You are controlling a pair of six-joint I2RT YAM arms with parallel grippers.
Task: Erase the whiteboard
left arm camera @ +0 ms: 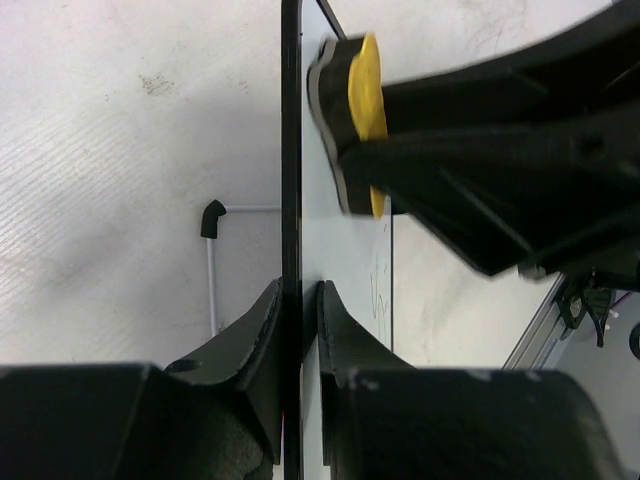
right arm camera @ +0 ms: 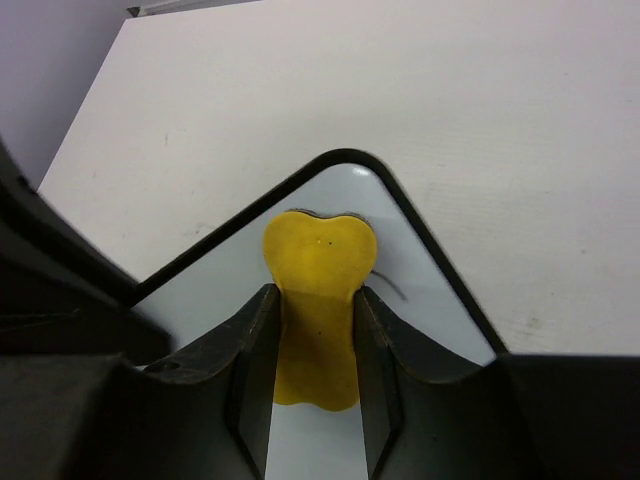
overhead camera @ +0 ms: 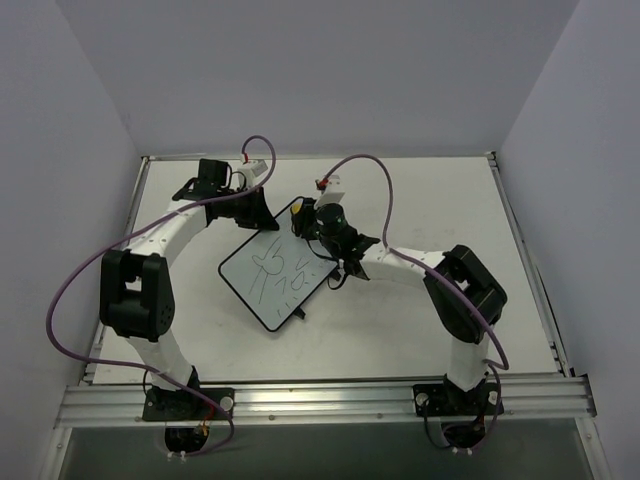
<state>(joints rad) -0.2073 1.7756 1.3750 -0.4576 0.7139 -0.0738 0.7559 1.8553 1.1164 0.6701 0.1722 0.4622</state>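
Whiteboard (overhead camera: 275, 278) mid-table, pinched at one edge, wiper at far corner

- table (overhead camera: 430, 190): white, grey walls on three sides, metal rail along near edge.
- left arm (overhead camera: 135, 290): curved in from the left, reaching to the board's upper-left edge.
- right arm (overhead camera: 465, 290): bent in from the right, wrist over the board's far corner.
- Whiteboard: between the two arms, turned diamond-wise to the table edges. Thin black frame, rounded corners. Seen edge-on in left wrist view. Lifted off the table.
- left gripper (left arm camera: 300, 300): clenched on the board's edge, one finger on each face of the frame.
- right gripper (right arm camera: 315, 300): clamped on eraser (right arm camera: 318, 260), fingers pressed to both sides of its narrow waist.
- eraser: yellow, rounded lobed end sticking out past the fingertips. Dark felt side turned to the board face in left wrist view. Inside the frame, just beside the rounded far corner. Touching the face or just off it, cannot tell.
- scribbles (overhead camera: 268, 262): dark marker loops across the middle of the board, unwiped. One short stroke just beside the eraser in right wrist view.
- foot (left arm camera: 212, 218): small black tip on a thin white leg, on the table behind the board's back face.
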